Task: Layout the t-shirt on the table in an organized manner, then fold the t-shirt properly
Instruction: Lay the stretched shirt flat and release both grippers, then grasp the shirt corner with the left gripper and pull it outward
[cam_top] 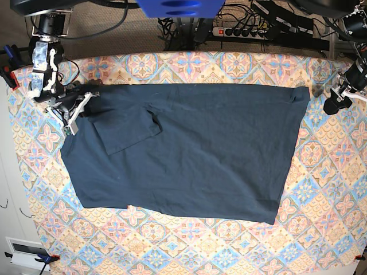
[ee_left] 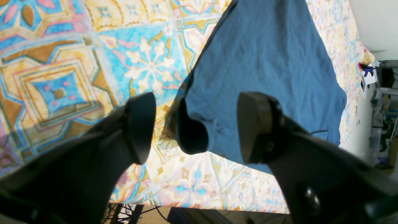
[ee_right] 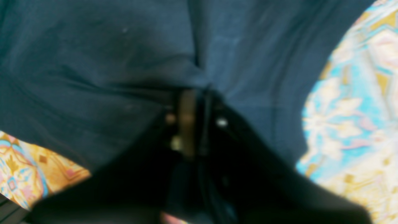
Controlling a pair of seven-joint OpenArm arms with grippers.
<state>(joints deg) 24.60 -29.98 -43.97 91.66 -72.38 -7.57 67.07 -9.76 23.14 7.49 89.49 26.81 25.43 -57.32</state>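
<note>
The dark navy t-shirt (cam_top: 189, 152) lies spread nearly flat across the middle of the desk (cam_top: 321, 189), whose patterned cloth shows blue, pink, orange and cream tiles all around it. In the base view 1 sleeve (cam_top: 126, 129) is folded inward over the body near the shirt's left end, and the lower edge runs at a slight slant. The right gripper (cam_top: 80, 103) is at the shirt's upper left corner in that view, clenched on a bunch of the fabric; its wrist view, though blurred, shows cloth creasing toward the closed jaws. The left gripper (cam_top: 335, 104) hangs over the desk just beside the shirt's opposite corner, released and grasping nothing, its 2 fingers (ee_left: 141, 124) standing wide apart above the fabric edge.
</note>
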